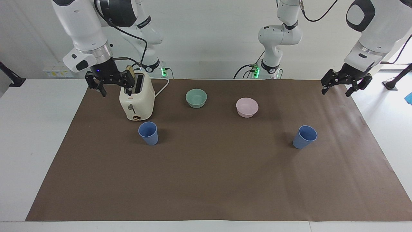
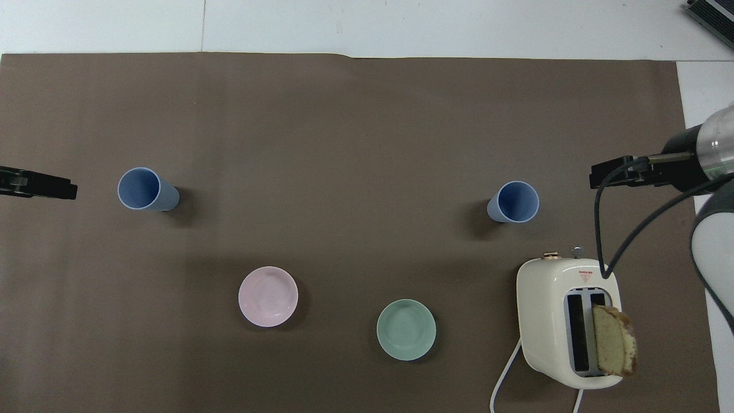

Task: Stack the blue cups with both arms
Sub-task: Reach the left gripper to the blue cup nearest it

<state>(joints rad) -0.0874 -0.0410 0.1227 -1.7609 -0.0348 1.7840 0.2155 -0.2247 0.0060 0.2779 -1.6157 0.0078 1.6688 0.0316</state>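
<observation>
Two blue cups stand upright and apart on the brown mat. One cup is toward the right arm's end, just farther from the robots than the toaster. The other cup is toward the left arm's end. My left gripper is open and empty, raised over the mat's edge at its own end, apart from that cup. My right gripper is open and empty, raised beside the toaster's top.
A cream toaster with a bread slice in a slot stands near the right arm. A teal-green bowl and a pink bowl sit nearer to the robots than the cups.
</observation>
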